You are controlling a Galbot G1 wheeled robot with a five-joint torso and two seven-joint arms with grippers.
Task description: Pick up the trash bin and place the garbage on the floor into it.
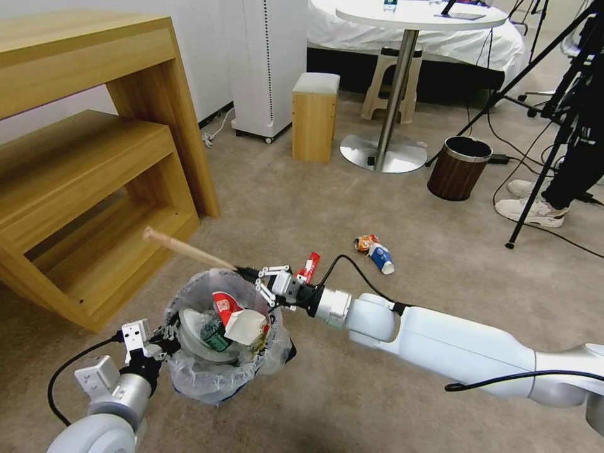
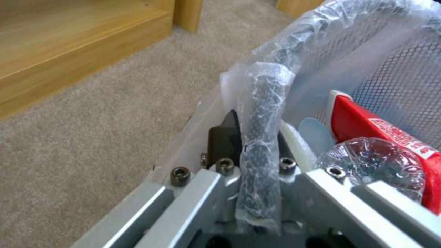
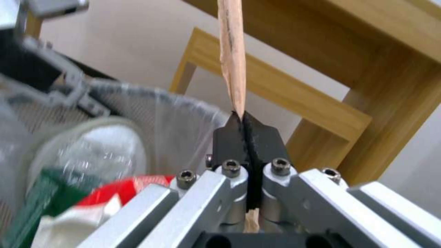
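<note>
The right tool [image 1: 250, 274] is clamped on the wooden stick [image 1: 189, 250] over the trash bin [image 1: 221, 384] — tip it down before letting go — while the left tool [image 1: 165, 335] pinches the rim.

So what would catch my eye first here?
Probably the right gripper pinching a long wooden stick at the trash bin rim, while the left gripper clamps the bin's left edge. The bin is heaped with litter, and a crushed blue-white cup lies on the carpet beyond.
</note>
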